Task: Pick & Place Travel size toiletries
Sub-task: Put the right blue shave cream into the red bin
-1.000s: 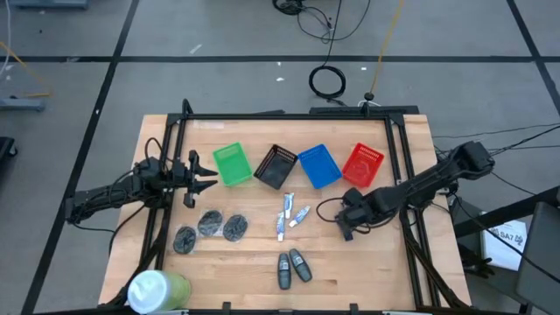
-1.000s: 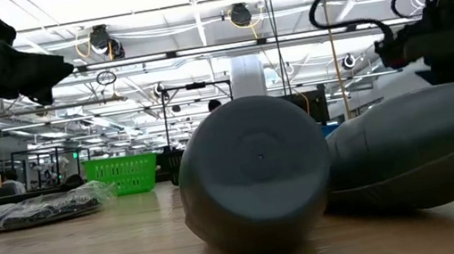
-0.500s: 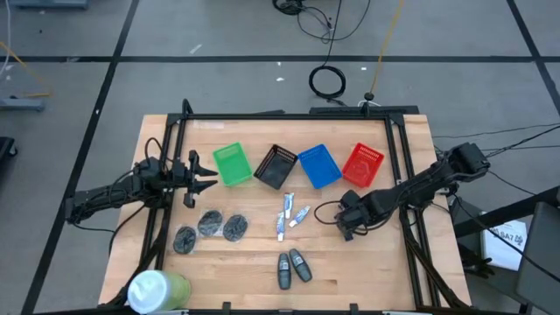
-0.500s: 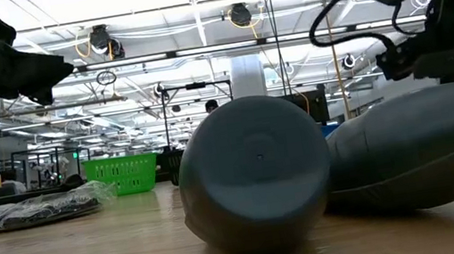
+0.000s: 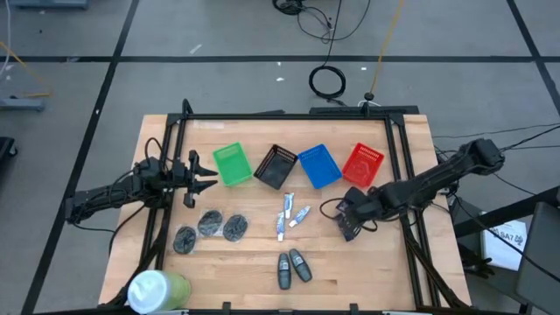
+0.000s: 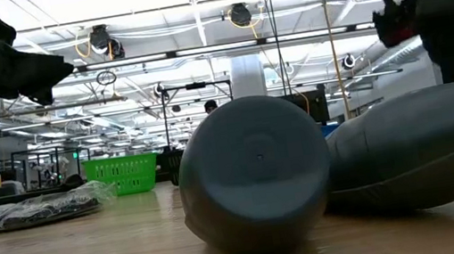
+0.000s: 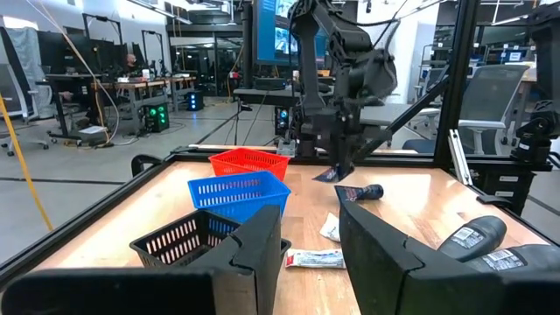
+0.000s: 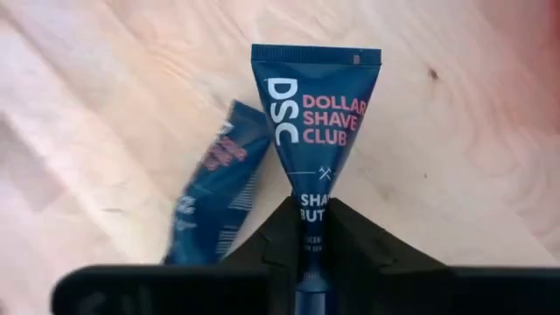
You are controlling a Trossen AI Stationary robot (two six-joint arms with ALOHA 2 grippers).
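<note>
Here the right gripper [image 5: 349,224] is low over the wooden table [image 5: 367,271], below the red basket [image 5: 363,164], its fingers [image 8: 354,241] clamped together on the cap end of a dark blue tube [image 8: 320,131] printed "Dollar Shave Club"; a second dark blue tube [image 8: 219,192] lies flat on the wood just beside it. From the left wrist view the held tube hangs from that gripper above the table, with another dark piece [image 7: 360,192] lying on the wood near it. The left gripper [image 5: 203,172] waits at the table's left side, beside the green basket [image 5: 232,164], its fingers [image 7: 262,245] apart with nothing between them. Across the middle stand the black basket [image 5: 276,166] and blue basket [image 5: 318,165]. Small white-silver tubes [image 5: 290,214] lie below these, two grey oval bottles [image 5: 293,267] nearer the front edge, touching, and three round dark grey bundles [image 5: 210,229] to the left. A large white-and-green cylinder [image 5: 157,290] lies at the front left corner.
</note>
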